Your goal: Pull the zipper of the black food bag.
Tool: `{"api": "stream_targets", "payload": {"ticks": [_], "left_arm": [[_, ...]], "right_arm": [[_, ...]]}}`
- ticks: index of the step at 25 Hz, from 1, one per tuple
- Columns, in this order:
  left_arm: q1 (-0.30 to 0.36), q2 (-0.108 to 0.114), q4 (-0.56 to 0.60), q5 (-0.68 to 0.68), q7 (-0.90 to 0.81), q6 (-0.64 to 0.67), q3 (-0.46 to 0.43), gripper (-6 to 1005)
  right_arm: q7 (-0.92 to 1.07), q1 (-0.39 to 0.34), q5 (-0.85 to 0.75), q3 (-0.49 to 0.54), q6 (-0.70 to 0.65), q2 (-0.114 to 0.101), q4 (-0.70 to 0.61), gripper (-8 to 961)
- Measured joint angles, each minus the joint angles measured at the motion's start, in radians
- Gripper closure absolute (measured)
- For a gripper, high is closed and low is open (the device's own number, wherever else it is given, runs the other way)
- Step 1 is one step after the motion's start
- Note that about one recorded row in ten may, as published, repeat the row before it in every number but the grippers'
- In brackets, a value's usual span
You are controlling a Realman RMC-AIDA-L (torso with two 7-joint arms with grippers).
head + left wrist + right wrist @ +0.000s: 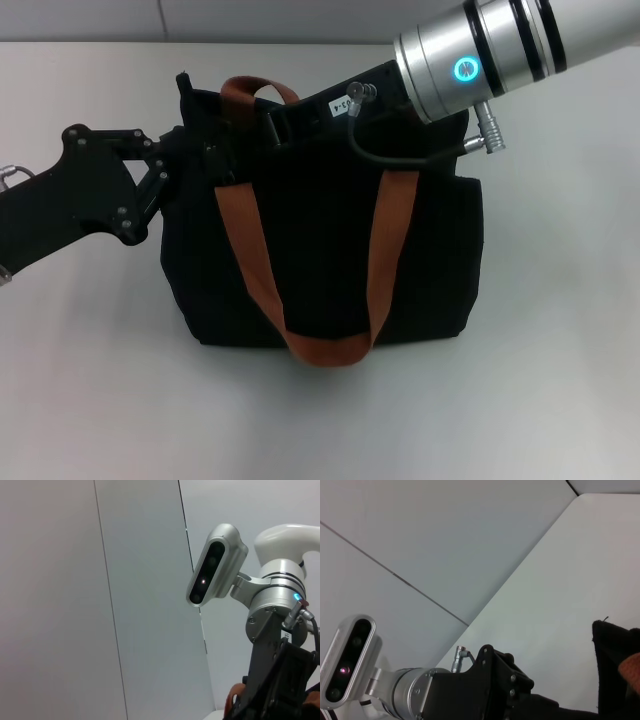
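The black food bag [320,260] stands in the middle of the white table, with its front rust-brown strap handle [250,240] hanging down its front. My left gripper [185,160] is at the bag's upper left edge, its fingers drawn together on the fabric. My right gripper [278,122] reaches in from the upper right and lies over the bag's top edge beside the rear handle. Its black body blends into the bag. The zipper is hidden under the right gripper. A corner of the bag [612,670] shows in the right wrist view.
The white table [540,400] spreads around the bag, with a pale wall behind it. A black cable [400,160] loops from the right wrist over the bag's top. The right arm's wrist camera [212,565] shows in the left wrist view.
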Motion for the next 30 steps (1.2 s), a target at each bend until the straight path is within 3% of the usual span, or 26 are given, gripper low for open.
{"api": "stream_targets", "payload": {"ticks": [8, 13, 30], "left_arm": [[0.001, 0.001, 0.000, 0.000, 0.000, 0.001, 0.000, 962], [0.001, 0.000, -0.001, 0.000, 0.000, 0.005, 0.000, 962], [0.002, 0.004, -0.006, 0.000, 0.000, 0.016, 0.000, 961]], "right_arm": [[-0.003, 0.001, -0.001, 0.000, 0.005, 0.000, -0.006, 819], [-0.003, 0.003, 0.000, 0.000, 0.005, 0.000, -0.007, 938], [0.012, 0.012, -0.005, -0.061, 0.007, 0.000, -0.070, 942]]}}
